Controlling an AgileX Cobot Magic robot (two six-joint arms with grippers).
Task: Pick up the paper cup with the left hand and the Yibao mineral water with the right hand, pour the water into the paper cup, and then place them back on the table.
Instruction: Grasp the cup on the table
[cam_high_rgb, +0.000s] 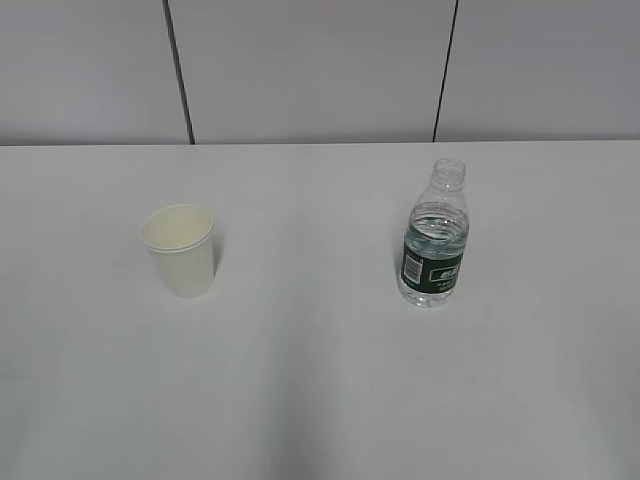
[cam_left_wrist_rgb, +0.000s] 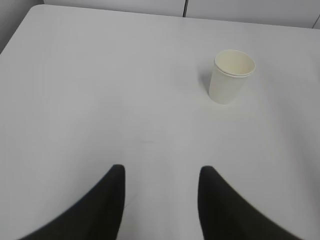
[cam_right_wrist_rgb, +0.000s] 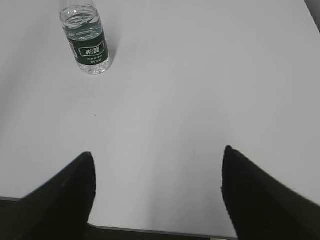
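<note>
Both tools, left (cam_left_wrist_rgb: 161, 172) and right (cam_right_wrist_rgb: 157, 152), gape empty above table (cam_high_rgb: 320, 400).

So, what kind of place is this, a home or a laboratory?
Probably a lab or test bench, not a home. A plain white table stands before bare grey wall panels, holding only a paper cup and a small water bottle.
</note>
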